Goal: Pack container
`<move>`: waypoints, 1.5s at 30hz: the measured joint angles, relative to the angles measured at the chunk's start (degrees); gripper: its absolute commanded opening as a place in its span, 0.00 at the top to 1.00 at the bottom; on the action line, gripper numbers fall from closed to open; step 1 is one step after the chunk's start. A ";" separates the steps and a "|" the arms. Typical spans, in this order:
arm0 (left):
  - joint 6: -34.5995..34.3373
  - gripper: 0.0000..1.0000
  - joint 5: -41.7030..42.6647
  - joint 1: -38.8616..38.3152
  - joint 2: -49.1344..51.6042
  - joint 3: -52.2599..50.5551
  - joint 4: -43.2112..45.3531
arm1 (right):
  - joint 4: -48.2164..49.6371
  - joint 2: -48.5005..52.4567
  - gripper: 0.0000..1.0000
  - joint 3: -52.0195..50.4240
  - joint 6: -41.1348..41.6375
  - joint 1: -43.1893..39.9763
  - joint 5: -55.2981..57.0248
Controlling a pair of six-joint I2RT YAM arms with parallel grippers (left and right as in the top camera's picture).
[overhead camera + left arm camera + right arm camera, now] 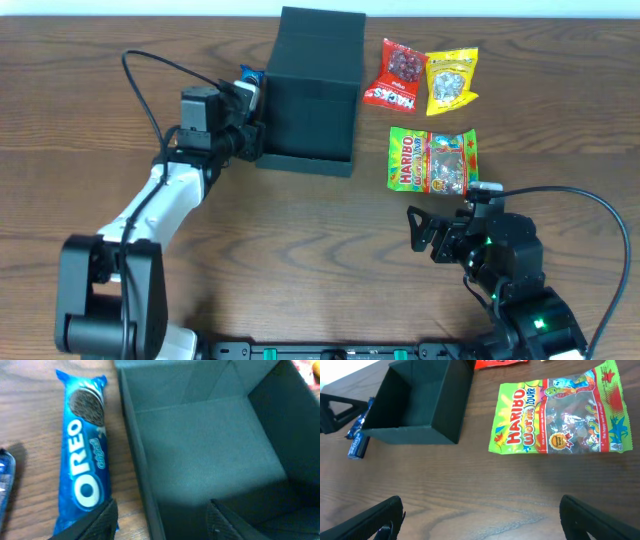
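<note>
The container (pixel 310 100) is a dark square box with its lid standing open, at the back middle of the table. It also shows in the left wrist view (pixel 210 460) and the right wrist view (pixel 415 405). Its inside looks empty. A blue Oreo packet (pixel 250 78) lies against its left side, seen close in the left wrist view (pixel 85 455). My left gripper (pixel 250 135) is open and straddles the box's left wall (pixel 160 522), one finger by the Oreo packet, one inside the box. My right gripper (pixel 425 232) is open and empty over bare wood (pixel 480 520).
A green Haribo bag (pixel 432 160) lies just beyond my right gripper (pixel 560 415). A red snack packet (pixel 395 75) and a yellow one (pixel 452 80) lie right of the box. Another bluish packet (pixel 5 480) shows at the left wrist view's left edge.
</note>
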 measured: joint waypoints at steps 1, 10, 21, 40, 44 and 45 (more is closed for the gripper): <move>-0.04 0.48 -0.70 -0.59 0.48 0.00 0.17 | -0.02 0.00 0.01 0.00 0.00 0.00 0.04; -1.31 0.66 -11.47 -6.51 1.31 0.00 0.42 | -0.04 0.00 0.01 0.00 0.00 0.00 0.11; -7.32 0.94 -13.94 -6.67 4.04 0.00 -0.15 | -0.42 0.00 0.01 0.00 0.00 0.00 0.11; -21.79 0.94 -15.93 -10.21 4.04 0.61 -2.01 | -0.81 0.00 0.01 0.00 0.00 -0.04 0.11; -25.29 0.94 -17.03 -10.43 4.02 1.01 -3.13 | -2.43 0.00 0.01 0.00 0.00 -0.04 0.13; -26.29 0.94 -17.16 -10.45 4.02 1.03 -3.17 | -2.86 0.00 0.01 0.00 0.00 -0.04 0.13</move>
